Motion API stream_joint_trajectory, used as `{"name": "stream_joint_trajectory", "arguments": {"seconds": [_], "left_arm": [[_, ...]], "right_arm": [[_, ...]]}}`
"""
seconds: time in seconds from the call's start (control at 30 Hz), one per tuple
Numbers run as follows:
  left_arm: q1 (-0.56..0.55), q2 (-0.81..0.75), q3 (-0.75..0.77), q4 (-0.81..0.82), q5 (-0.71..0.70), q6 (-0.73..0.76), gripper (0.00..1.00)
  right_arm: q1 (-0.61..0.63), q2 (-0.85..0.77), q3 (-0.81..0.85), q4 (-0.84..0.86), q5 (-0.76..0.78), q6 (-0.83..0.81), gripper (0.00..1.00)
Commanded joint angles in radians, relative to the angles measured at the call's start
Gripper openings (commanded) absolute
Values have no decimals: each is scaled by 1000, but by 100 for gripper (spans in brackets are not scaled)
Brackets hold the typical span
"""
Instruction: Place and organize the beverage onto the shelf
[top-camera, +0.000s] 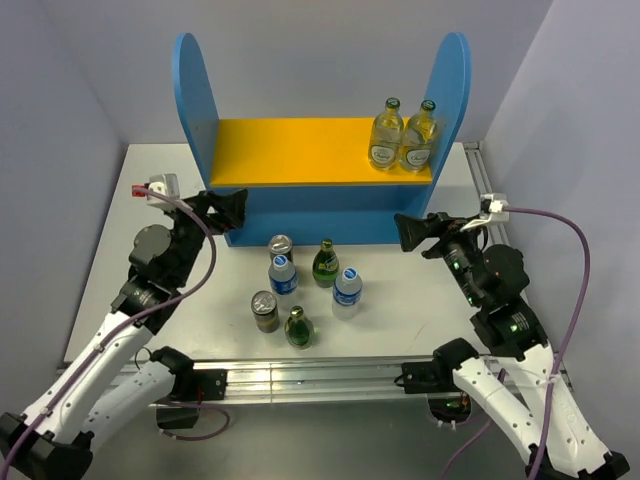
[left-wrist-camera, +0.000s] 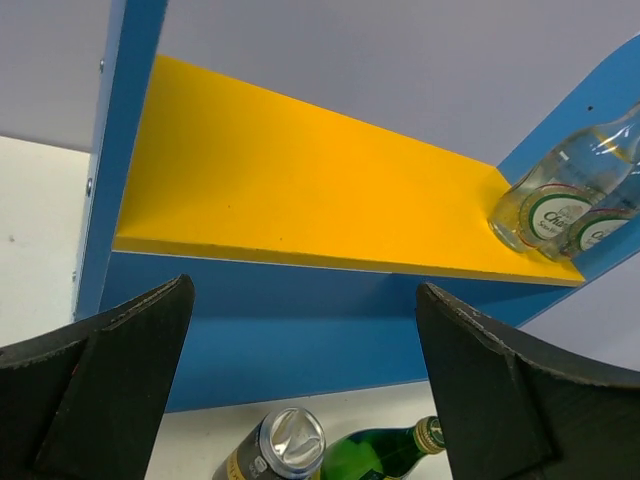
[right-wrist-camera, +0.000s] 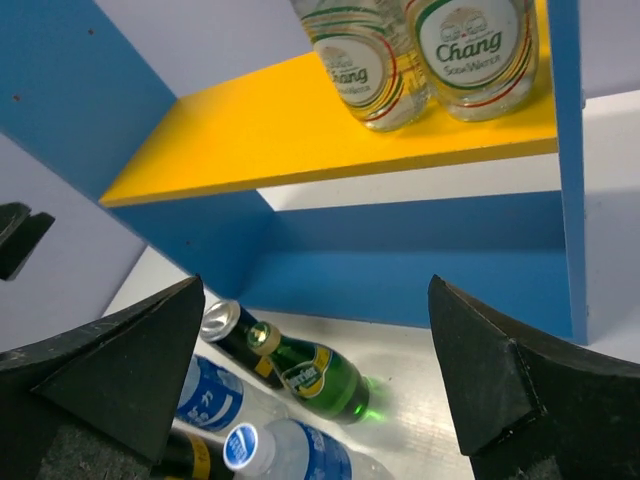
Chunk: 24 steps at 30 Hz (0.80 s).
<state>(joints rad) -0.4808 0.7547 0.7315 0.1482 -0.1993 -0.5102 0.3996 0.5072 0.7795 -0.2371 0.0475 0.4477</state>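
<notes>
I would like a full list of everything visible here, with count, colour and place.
shelf: one, blue with yellow upper board, far side of table
glass bottles: two, clear, right end of the yellow board
water bottles: two, clear with blue labels, on table before shelf
green bottles: two, green, on table before shelf
cans: two, silver tops, on table before shelf
table: one, white, under everything
left gripper: one, black, open, near shelf's left end
right gripper: one, black, open, near shelf's right end

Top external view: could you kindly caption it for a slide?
Two clear bottles on shelf; six drinks on table; left gripper and right gripper open.
</notes>
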Motion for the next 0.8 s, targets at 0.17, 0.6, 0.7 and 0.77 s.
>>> {"name": "stream_joint_trajectory", "arguments": {"seconds": [0.17,0.6,0.7,0.77], "left_arm": [[-411,63,77,-196,-587,127,99],[-809,115,109,-358,-789,-10,99],[-814,135,88,-354,-775,-40,99],[-817,158,68,-339,-767,-50,99]], "right_arm": [[333,17,90,-307,666,-8,100],[1124,262,143,-614,1225,451,100],[1125,189,14,-306,1131,273,100],[1122,191,-19,-285,1105,311,100]]}}
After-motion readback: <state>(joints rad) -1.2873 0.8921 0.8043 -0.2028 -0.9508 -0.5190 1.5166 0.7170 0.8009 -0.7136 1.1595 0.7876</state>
